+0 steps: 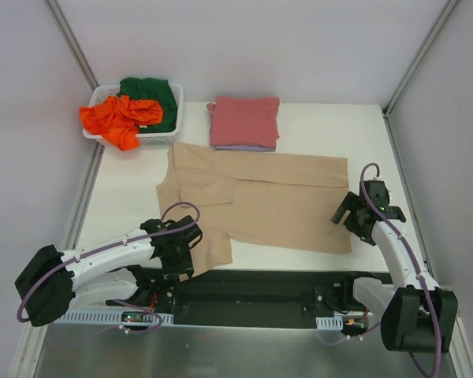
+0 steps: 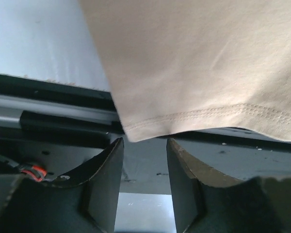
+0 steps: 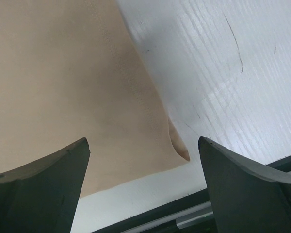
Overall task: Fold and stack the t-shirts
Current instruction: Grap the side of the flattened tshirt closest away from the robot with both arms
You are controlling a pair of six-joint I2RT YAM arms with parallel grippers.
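Note:
The tan-beige t-shirt point(image 1: 260, 201) lies spread on the white table, its near left part hanging over the front edge. My left gripper point(image 1: 183, 250) is open at that hanging hem corner point(image 2: 145, 131), the cloth just above its fingertips and not gripped. My right gripper point(image 1: 351, 218) is open and empty above the shirt's near right corner point(image 3: 177, 153). A folded pinkish-red shirt point(image 1: 245, 121) lies on a pale lavender one point(image 1: 244, 147) at the back. The orange shirt point(image 1: 120, 118) and the dark green shirt point(image 1: 151, 96) sit crumpled in the basket.
The white slotted basket point(image 1: 159, 138) stands at the back left corner. A black rail point(image 1: 252, 295) runs along the table's front edge between the arm bases. Grey walls close in left, right and back.

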